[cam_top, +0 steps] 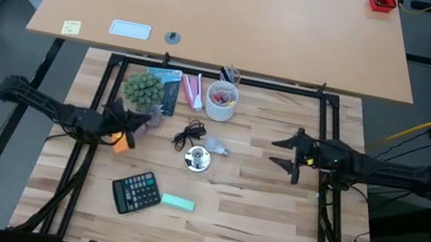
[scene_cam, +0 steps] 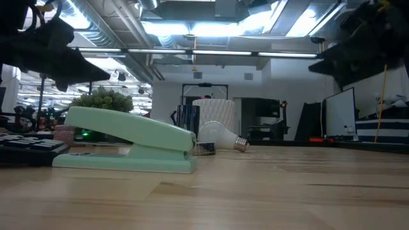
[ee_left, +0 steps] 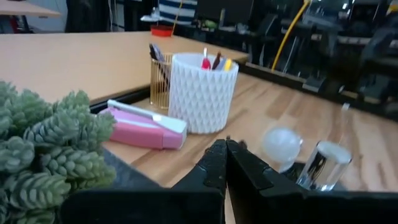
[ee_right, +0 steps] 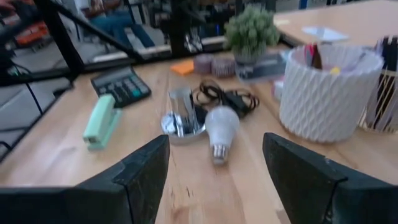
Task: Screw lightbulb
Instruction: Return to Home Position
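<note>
Left jaws: my left gripper [ee_left: 225, 157] has its fingers pressed together with nothing between them.
Left gripper's place: it hangs above the table's [cam_top: 250, 229] left side, just beside the small green plant [cam_top: 143, 89], with an orange block [cam_top: 119, 141] below it.
Right jaws: my right gripper [cam_top: 283, 153] has its fingers spread wide and holds nothing.
Right gripper's place: it hovers over the right side of the table, well apart from the lightbulb [cam_top: 216, 147] and pointing toward it.
Lightbulb: it lies on its side on the wood, free of both my grippers, with its metal screw end turned toward my right gripper.
Lamp base: the shiny silver disc [cam_top: 197, 160] sits just beside the lightbulb, and its black cord [cam_top: 189, 132] is coiled beyond it.
Behind the bulb: a white ribbed cup [cam_top: 222, 101] of pens stands with a pink stapler [cam_top: 192, 90] next to it.
Near edge: a black calculator [cam_top: 136, 191] and a mint-green stapler [cam_top: 177, 202] lie side by side.
</note>
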{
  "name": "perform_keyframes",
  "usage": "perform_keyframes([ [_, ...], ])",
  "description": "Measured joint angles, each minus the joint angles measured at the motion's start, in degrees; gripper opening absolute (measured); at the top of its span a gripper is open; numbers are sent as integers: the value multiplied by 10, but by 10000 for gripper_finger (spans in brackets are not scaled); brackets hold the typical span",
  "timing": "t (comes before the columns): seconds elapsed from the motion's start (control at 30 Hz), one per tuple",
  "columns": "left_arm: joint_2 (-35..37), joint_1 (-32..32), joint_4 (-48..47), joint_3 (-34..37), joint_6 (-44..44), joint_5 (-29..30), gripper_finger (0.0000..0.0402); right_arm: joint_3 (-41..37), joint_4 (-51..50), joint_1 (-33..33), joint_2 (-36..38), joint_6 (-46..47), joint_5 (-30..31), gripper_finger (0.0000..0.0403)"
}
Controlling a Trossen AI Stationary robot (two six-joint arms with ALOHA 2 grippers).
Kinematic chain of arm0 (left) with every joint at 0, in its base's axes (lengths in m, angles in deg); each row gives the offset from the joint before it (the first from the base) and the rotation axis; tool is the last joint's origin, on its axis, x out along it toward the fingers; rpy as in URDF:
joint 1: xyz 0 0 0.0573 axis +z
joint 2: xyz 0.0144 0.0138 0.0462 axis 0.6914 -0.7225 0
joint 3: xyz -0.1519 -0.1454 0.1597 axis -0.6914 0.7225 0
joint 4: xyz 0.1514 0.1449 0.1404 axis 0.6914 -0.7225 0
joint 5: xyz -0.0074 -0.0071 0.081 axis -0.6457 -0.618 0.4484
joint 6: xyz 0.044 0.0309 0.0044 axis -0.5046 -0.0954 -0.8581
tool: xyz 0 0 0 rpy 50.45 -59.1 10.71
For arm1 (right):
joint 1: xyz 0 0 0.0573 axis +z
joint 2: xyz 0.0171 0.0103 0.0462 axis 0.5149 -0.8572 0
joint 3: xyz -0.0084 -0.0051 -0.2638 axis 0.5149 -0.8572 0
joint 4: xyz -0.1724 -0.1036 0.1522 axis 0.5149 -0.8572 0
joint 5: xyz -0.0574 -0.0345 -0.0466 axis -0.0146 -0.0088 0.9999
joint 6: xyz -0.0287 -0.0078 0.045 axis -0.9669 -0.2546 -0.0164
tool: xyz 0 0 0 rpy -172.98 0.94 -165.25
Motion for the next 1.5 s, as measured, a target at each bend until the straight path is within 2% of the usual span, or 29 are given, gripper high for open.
perform_keyframes([
  [0.6,142,0,1,0,1,0,0,0,0,0,91,0,0,264],
  [1.33,137,0,0,0,1,0,0,0,-18,0,176,0,0,264],
  [1.5,138,0,0,0,1,0,0,-4,-12,0,215,0,0,264],
])
